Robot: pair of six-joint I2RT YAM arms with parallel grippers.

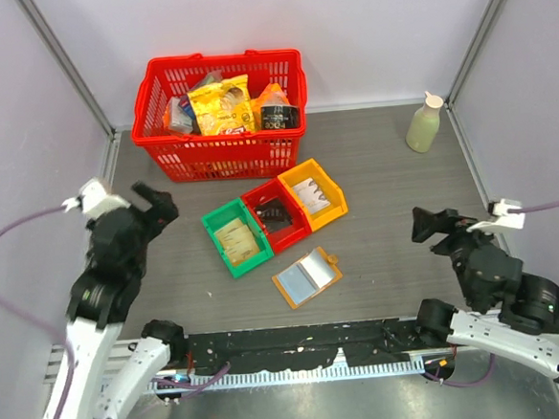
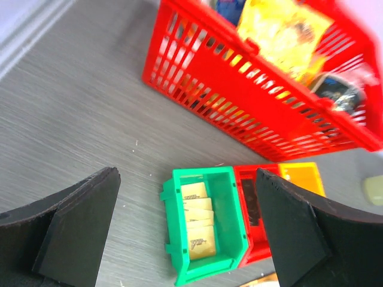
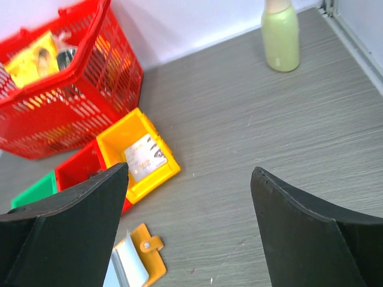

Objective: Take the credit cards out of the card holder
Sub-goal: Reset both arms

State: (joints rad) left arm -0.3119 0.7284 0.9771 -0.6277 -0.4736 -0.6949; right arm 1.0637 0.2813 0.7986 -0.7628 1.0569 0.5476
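Surface: grey wood-grain table, closed in by pale walls at the back and sides.
Left gripper: raised over the left side of the table, jaws spread wide with nothing between them, well apart from the holder.
Right gripper: raised over the right side, jaws also spread wide and bare, angled toward the middle of the table.
Card holder: lies open and flat near the front middle of the table, between the two arms and touched by neither, with its small tab on the far-right edge.
Credit cards: a whitish face shows in the holder's clear sleeve (how many lie under it, I cannot tell); cream ones lie stacked in the green bin.
Bins: green bin, red bin and yellow bin stand side by side in a slanted row just beyond the holder.
Basket: red, at the back, filled with snack packets.
Bottle: pale green, upright in the far right corner.
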